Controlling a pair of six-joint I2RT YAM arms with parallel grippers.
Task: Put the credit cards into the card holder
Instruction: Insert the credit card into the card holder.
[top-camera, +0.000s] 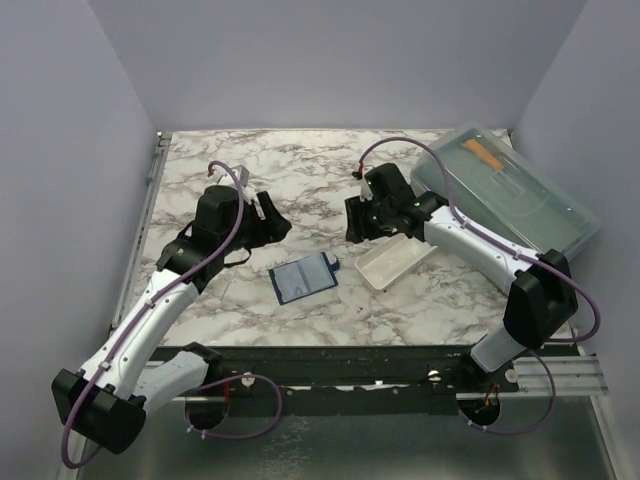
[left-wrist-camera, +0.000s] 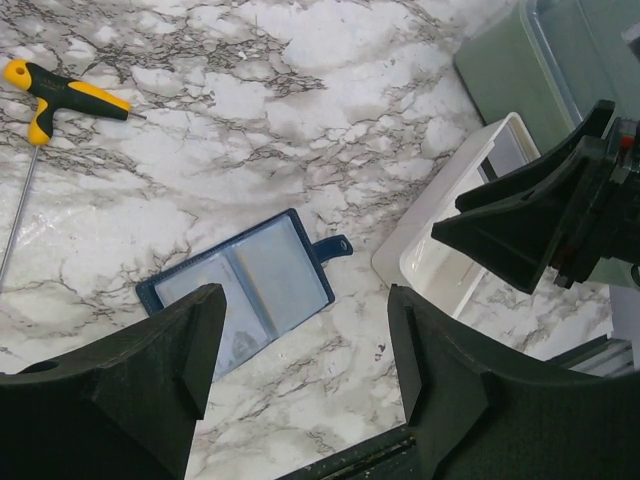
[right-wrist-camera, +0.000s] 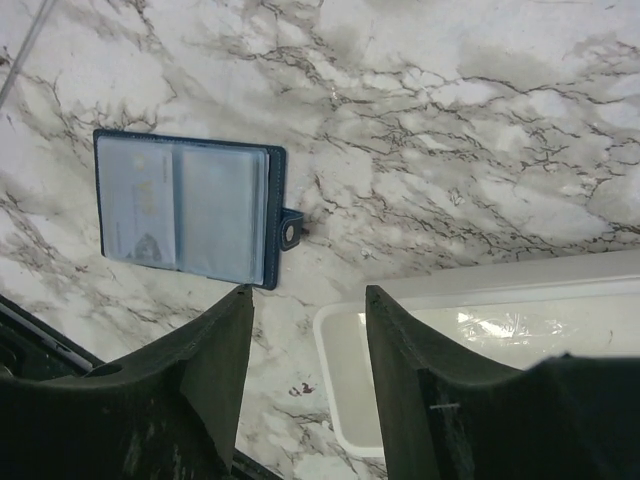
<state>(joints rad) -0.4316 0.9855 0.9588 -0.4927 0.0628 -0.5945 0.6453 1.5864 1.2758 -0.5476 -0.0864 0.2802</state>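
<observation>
The card holder (top-camera: 305, 279) lies opened flat on the marble worktop (top-camera: 300, 160), near the middle of its near edge and between the two arms. Its strap tab (right-wrist-camera: 291, 230) with the pale snap dot points toward the white tray (top-camera: 392, 262). The tray sits just to the holder's right, close but not touching. Pale bluish-grey surfaces show behind the holder's clear inner pockets, and the one farther from the tab carries faint print. Whether these are the credit cards cannot be told for certain.

The left gripper (left-wrist-camera: 305, 300) hangs above the worktop on the far left side of the holder. Its jaws are spread wide with only bare marble and the holder's edge showing between them; it grips nothing. The right gripper (right-wrist-camera: 308, 300) hangs beside the end of the tray nearer the holder. Its jaws are parted about halfway and it also holds nothing.

A grey-green translucent plastic box (top-camera: 510, 190) occupies the far right corner, with an orange strip (top-camera: 483, 152) inside. A T-handle driver (left-wrist-camera: 50, 95) with a yellow-and-black grip lies on the marble well apart from the holder.
</observation>
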